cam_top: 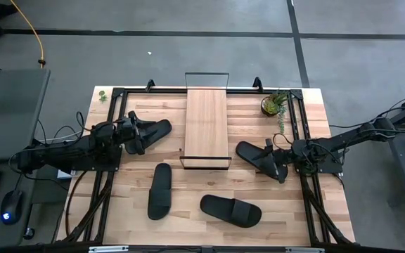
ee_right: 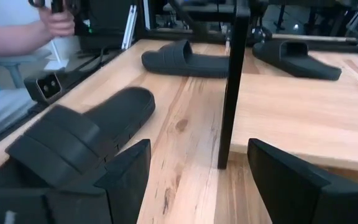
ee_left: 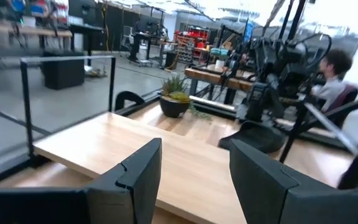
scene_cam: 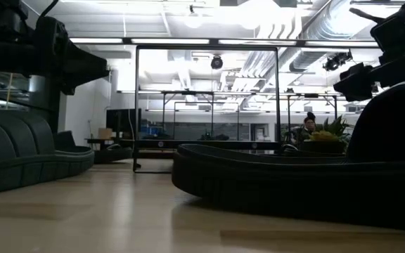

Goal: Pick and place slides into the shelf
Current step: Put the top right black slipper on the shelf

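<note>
Shelf [cam_top: 207,126] sat mid-tabletop [cam_top: 308,204], plank bare; four slides lay around it. Left gripper [cam_top: 136,133] hovered over the slide [cam_top: 153,131] left of shelf, jaws apart, nothing clamped; right gripper [cam_top: 275,160] over the slide [cam_top: 252,154] on shelf's right, jaws apart too; other two slides [cam_top: 159,191] [cam_top: 230,211] lay nr the front edge.

Bright overhead ceiling lights [scene_cam: 259,14] with glare, dark backlit foreground, soft blur in wrist views.

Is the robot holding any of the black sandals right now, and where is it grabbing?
No, nothing is held. The left end effector and right end effector are open, empty.
</note>
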Tool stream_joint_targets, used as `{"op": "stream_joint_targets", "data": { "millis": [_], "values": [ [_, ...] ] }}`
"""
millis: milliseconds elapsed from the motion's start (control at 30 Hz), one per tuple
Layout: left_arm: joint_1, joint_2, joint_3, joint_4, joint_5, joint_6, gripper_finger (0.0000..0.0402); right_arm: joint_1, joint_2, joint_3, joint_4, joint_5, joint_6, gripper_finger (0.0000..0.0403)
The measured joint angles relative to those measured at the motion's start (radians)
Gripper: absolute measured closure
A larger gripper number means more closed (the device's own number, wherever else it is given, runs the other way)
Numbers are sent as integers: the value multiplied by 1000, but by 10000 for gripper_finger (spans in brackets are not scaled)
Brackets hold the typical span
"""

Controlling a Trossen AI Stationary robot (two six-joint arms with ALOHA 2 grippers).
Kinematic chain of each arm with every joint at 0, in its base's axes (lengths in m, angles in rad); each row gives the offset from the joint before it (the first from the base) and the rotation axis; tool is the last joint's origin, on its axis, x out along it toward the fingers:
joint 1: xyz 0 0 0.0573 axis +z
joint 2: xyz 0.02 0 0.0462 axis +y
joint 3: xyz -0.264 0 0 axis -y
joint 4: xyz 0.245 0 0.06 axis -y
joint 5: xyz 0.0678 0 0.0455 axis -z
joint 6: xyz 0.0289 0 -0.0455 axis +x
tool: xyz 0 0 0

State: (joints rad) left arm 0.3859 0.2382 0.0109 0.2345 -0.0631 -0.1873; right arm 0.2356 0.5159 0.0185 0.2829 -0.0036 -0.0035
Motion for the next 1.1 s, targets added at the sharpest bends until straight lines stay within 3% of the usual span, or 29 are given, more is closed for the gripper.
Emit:
{"op": "stream_joint_targets", "data": {
  "millis": [133, 667, 900, 1000, 1100],
  "values": [
    [0, 0, 0, 1, 0, -57, 229, 0, 0, 0, 115, 0, 17, 144],
    [0, 0, 0, 229, -79, -238, 229, 0, 0, 0, 633, 28, -315, 144],
    [0, 0, 0, 235, -155, -348, 229, 0, -6, 0, 721, 197, -308, 144],
    [0, 2, 0, 226, -151, -396, 229, 0, -6, 0, 708, 275, -275, 144],
    [0, 2, 0, 227, -123, -397, 229, 0, -6, 0, 676, 287, -259, 144]
  ]
}}
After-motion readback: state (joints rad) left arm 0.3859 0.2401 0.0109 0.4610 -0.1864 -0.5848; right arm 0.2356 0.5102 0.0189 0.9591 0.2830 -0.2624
